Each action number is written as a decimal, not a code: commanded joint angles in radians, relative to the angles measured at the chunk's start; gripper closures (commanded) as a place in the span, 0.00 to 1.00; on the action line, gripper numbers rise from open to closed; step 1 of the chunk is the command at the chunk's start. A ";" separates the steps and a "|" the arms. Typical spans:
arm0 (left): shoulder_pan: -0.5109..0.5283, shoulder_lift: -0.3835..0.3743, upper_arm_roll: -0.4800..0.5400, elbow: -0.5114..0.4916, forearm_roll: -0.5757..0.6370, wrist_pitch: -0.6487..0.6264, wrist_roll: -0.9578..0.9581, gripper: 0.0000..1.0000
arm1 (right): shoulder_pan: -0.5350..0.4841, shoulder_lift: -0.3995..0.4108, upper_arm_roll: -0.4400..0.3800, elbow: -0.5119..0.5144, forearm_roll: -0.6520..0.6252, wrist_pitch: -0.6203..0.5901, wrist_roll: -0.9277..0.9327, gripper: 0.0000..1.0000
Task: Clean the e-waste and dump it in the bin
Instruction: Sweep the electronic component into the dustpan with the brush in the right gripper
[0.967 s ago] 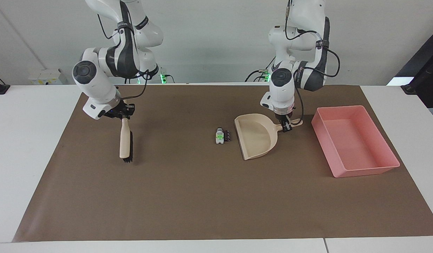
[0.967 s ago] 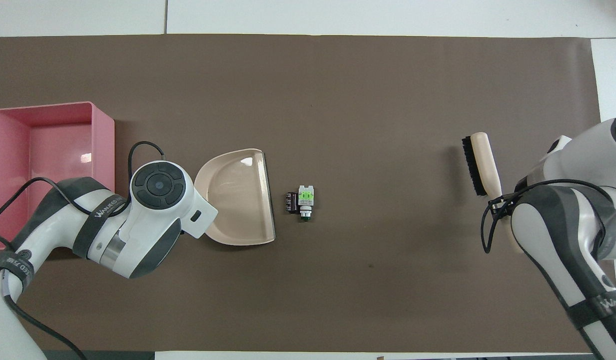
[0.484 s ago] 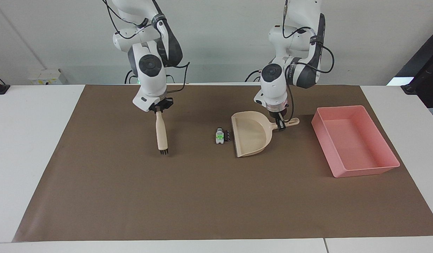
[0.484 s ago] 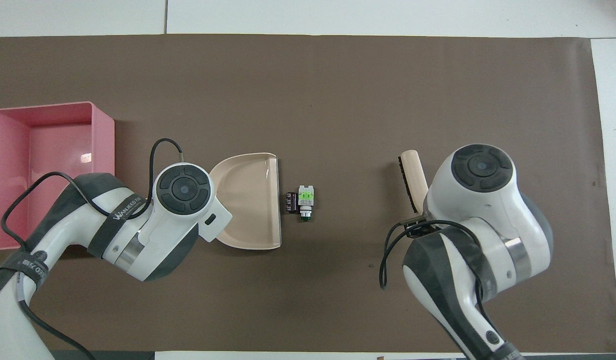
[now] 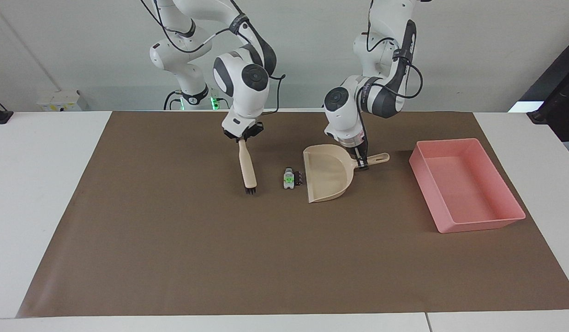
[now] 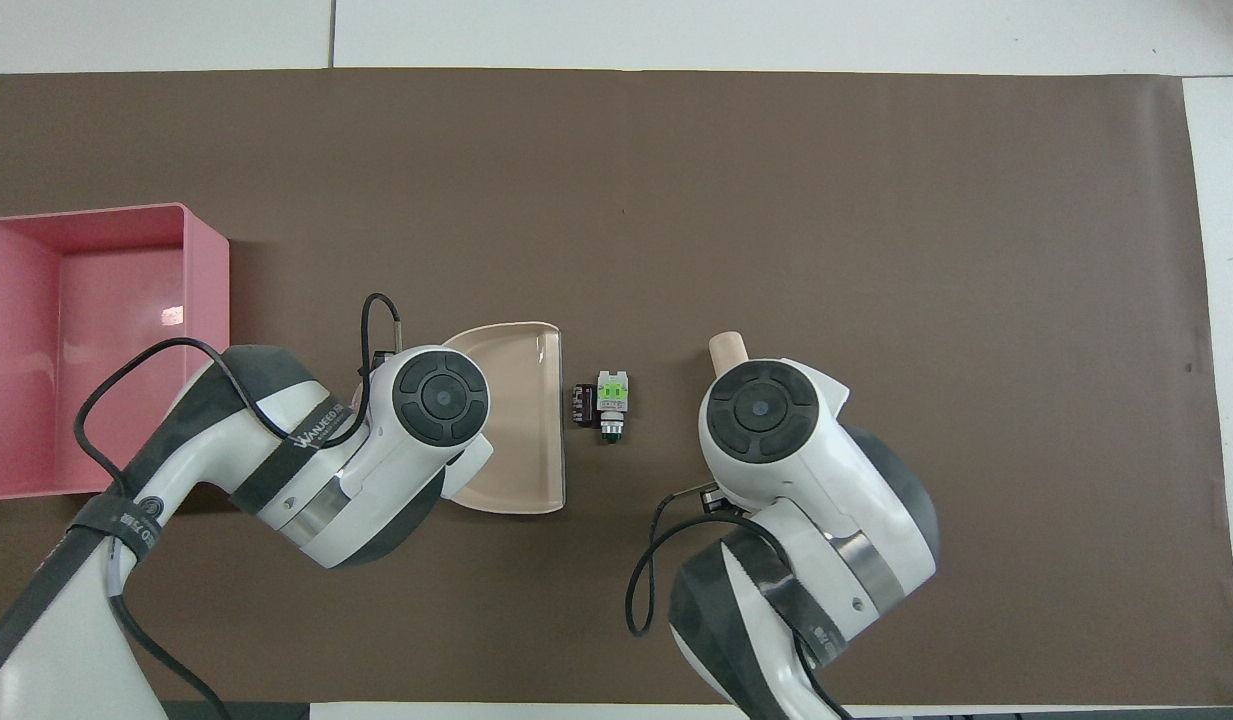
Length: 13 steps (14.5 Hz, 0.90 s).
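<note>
The e-waste lies mid-mat: a white-grey block with green marks (image 5: 289, 179) (image 6: 612, 392) and a dark piece (image 5: 299, 178) (image 6: 581, 404) touching it. My left gripper (image 5: 360, 161) is shut on the handle of the beige dustpan (image 5: 330, 177) (image 6: 521, 420), whose open edge sits right beside the dark piece. My right gripper (image 5: 242, 135) is shut on the handle of a beige brush (image 5: 246, 166) (image 6: 727, 347), which hangs bristles down just beside the white block, toward the right arm's end. In the overhead view both hands are hidden under the arms. The pink bin (image 5: 480, 223) (image 6: 208, 300) stands at the left arm's end.
A brown mat (image 5: 266, 258) covers the white table. Inside the bin I see nothing. Both arms crowd the middle of the mat on either side of the scraps.
My right arm has swung the brush from its end of the mat in to beside the scraps. My left arm has slid the dustpan closer, up against the dark piece.
</note>
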 commanded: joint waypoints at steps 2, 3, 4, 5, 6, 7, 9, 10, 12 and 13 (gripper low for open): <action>-0.034 0.029 0.010 0.021 0.027 -0.035 -0.029 1.00 | 0.076 0.170 -0.002 0.161 0.025 -0.004 0.056 1.00; -0.034 0.029 0.010 0.021 0.027 -0.035 -0.030 1.00 | 0.093 0.187 -0.002 0.166 0.028 0.009 0.067 1.00; -0.034 0.029 0.010 0.021 0.027 -0.034 -0.030 1.00 | 0.098 0.189 -0.002 0.164 0.037 0.028 0.067 1.00; -0.034 0.029 0.010 0.021 0.027 -0.034 -0.030 1.00 | 0.098 0.189 -0.002 0.164 0.057 0.032 0.067 1.00; -0.034 0.029 0.010 0.021 0.027 -0.034 -0.029 1.00 | 0.098 0.189 -0.002 0.164 0.083 0.040 0.065 1.00; -0.034 0.031 0.010 0.020 0.027 -0.034 -0.029 1.00 | 0.102 0.191 0.000 0.158 0.129 0.072 0.065 1.00; -0.034 0.031 0.010 0.021 0.027 -0.034 -0.027 1.00 | 0.118 0.192 0.012 0.137 0.233 0.153 0.056 1.00; -0.034 0.031 0.010 0.021 0.027 -0.034 -0.024 1.00 | 0.121 0.194 0.014 0.129 0.321 0.196 0.033 1.00; -0.032 0.031 0.010 0.020 0.027 -0.034 -0.021 1.00 | 0.121 0.197 0.018 0.124 0.496 0.250 -0.074 1.00; -0.032 0.031 0.010 0.019 0.027 -0.034 -0.021 1.00 | 0.122 0.198 0.018 0.114 0.581 0.290 -0.120 1.00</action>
